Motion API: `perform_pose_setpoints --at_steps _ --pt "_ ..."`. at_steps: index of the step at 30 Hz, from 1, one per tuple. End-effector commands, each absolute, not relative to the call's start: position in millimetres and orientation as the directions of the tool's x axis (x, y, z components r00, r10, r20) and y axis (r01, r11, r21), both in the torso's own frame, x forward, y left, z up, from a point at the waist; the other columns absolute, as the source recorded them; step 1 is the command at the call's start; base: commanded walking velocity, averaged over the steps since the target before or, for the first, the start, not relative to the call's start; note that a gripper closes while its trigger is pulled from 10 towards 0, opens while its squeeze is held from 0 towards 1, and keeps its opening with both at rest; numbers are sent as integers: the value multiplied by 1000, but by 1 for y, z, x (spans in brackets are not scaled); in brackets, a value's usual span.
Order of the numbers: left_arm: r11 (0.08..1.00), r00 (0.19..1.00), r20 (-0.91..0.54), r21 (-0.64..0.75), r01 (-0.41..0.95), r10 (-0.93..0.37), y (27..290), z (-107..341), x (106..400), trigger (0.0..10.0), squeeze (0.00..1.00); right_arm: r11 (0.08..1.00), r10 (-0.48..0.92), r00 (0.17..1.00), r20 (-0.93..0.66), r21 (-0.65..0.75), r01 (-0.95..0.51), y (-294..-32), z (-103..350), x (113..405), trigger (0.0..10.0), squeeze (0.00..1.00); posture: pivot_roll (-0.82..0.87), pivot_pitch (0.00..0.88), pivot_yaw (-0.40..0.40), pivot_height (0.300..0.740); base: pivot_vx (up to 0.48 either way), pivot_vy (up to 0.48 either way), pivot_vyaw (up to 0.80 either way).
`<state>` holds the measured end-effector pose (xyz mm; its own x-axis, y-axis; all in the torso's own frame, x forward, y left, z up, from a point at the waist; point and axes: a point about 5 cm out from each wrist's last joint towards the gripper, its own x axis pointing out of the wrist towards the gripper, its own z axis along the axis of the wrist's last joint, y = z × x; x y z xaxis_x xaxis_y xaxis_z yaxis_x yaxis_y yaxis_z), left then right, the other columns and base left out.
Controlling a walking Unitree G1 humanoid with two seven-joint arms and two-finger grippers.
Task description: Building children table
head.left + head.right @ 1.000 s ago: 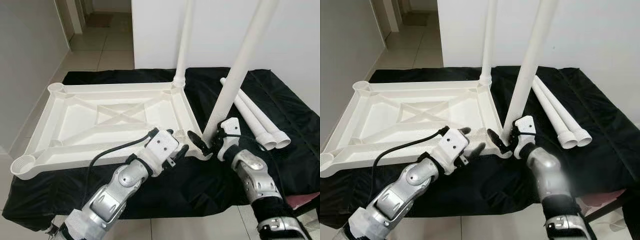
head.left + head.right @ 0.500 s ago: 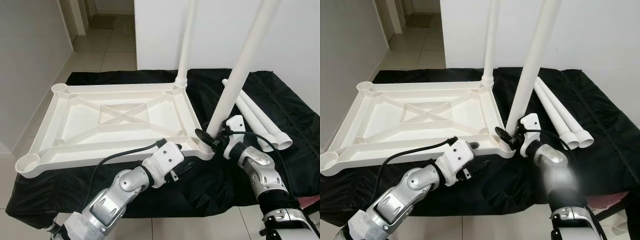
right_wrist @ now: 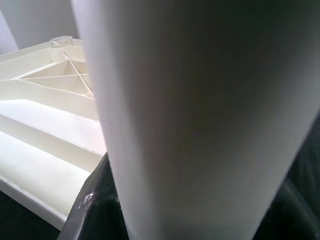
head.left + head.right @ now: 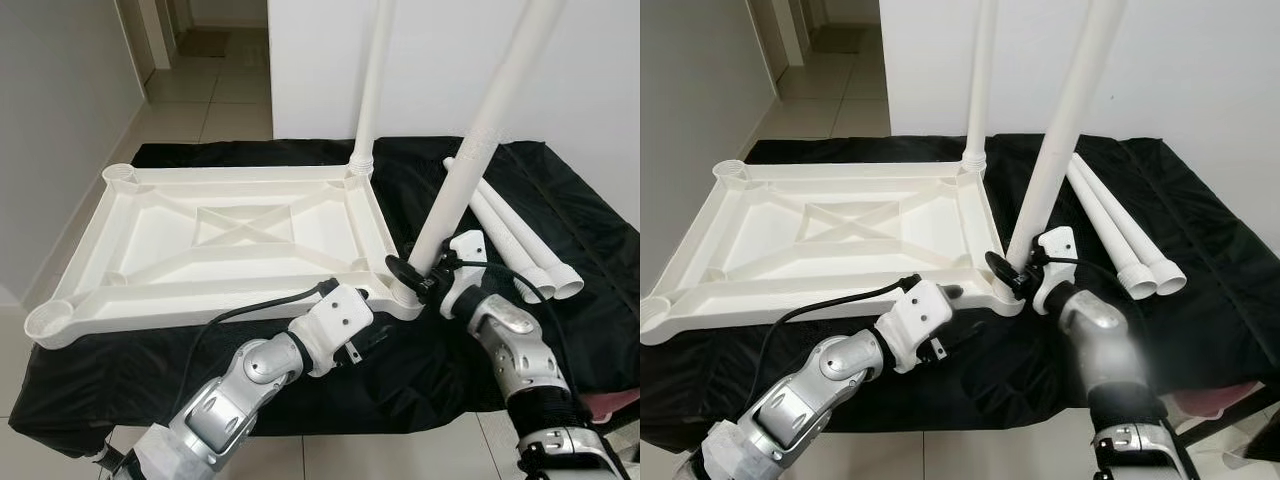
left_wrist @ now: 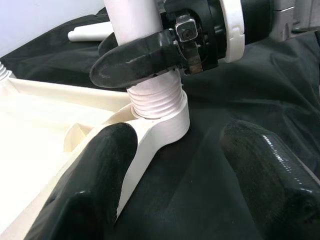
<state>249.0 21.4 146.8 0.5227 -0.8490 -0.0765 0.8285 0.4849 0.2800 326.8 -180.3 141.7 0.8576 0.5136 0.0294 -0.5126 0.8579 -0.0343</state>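
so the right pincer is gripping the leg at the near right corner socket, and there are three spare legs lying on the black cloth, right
Not quite: two spare legs lie on the black cloth, not three, as the left eye view shows. The right pincer does grip the leg at the near right corner socket.

wall: white (image 4: pixel 320 60) | floor: pale tiles (image 4: pixel 215 95) | black cloth (image 4: pixel 590 215)

Upturned tabletop (image 4: pixel 215 240) on cloth (image 4: pixel 420 350), two legs (image 4: pixel 462 180) standing in right corners, spare legs (image 4: pixel 520 245) further right

Right hand (image 4: pixel 1012 277) clamps the tilted leg (image 4: pixel 1065 125) — at the tabletop's (image 4: pixel 830 230) corner socket.
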Motion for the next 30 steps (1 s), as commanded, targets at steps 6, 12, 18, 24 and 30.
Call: perform_pose_setpoints --at_steps 6,12,18,24,30 --pt "488 532 -106 279 827 -840 27 142 250 10000 0 916 401 915 51 -1 -401 -168 144 319 10000 0 -23 0 -18 740 0 0 0" --pt "492 537 -111 281 824 -836 30 141 251 10000 0 959 284 958 38 -3 -284 -162 144 309 10000 0 -30 0 -17 740 0 0 0" --pt "490 536 -112 281 825 -837 29 141 252 10000 0 986 169 986 17 10 -169 -160 144 306 10000 0 -34 0 -14 740 0 0 0" --pt "488 533 -113 279 827 -838 30 141 251 10000 0 998 42 999 13 43 -42 -156 145 299 10000 0 -32 0 -15 740 0 0 0" --pt "494 540 -116 282 822 -833 32 140 252 10000 0 991 -97 995 12 95 96 -140 144 289 10000 0 -29 0 -16 740 0 0 0"
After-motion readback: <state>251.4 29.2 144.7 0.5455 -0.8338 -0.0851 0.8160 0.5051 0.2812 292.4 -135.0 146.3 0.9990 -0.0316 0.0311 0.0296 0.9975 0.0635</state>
